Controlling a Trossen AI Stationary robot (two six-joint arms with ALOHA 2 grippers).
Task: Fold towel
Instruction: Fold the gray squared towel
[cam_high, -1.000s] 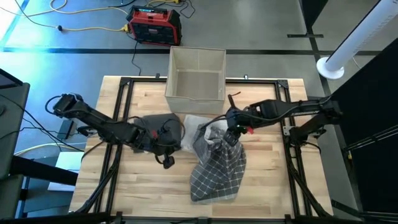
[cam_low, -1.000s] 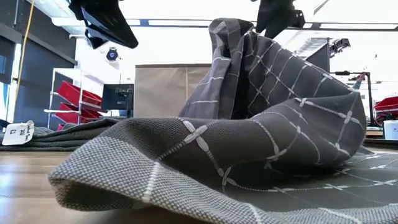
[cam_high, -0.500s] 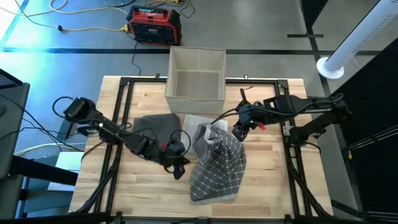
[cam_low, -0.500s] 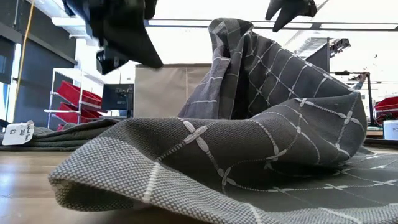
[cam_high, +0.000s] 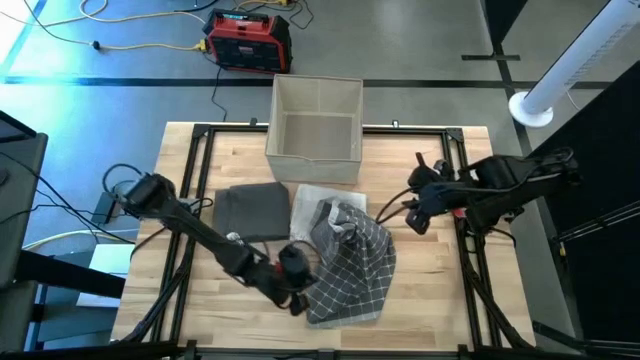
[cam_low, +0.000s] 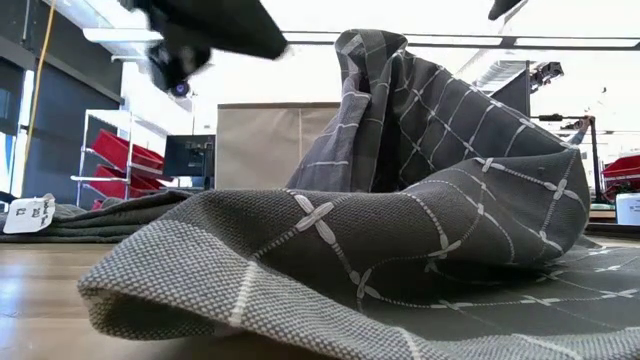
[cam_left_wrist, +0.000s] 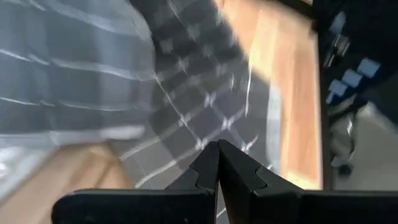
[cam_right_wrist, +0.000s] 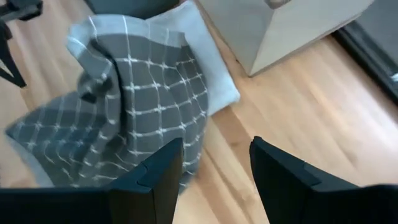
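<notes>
Tabletop (cam_high: 420, 290) of pale wood, carrying a beige bin (cam_high: 317, 118) at the far edge. Checked grey towel (cam_high: 350, 262) heaped at the middle, one part peaked up, unfolded yet, released since a second ago. Folded dark cloth (cam_high: 250, 210) and pale cloth (cam_high: 312, 196) lying just beside, crowding the spreading room. Right gripper (cam_high: 418, 216) pulled back toward the right edge, fingers spread, empty. Left gripper (cam_high: 297, 300) swung across to the towel's near-left corner, fingers closed, empty; likely a fresh grasp next.

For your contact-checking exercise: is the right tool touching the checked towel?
Apart. The high view shows the right tool, open, over bare wood well clear of the checked towel; the right wrist view shows table between its fingers.
</notes>
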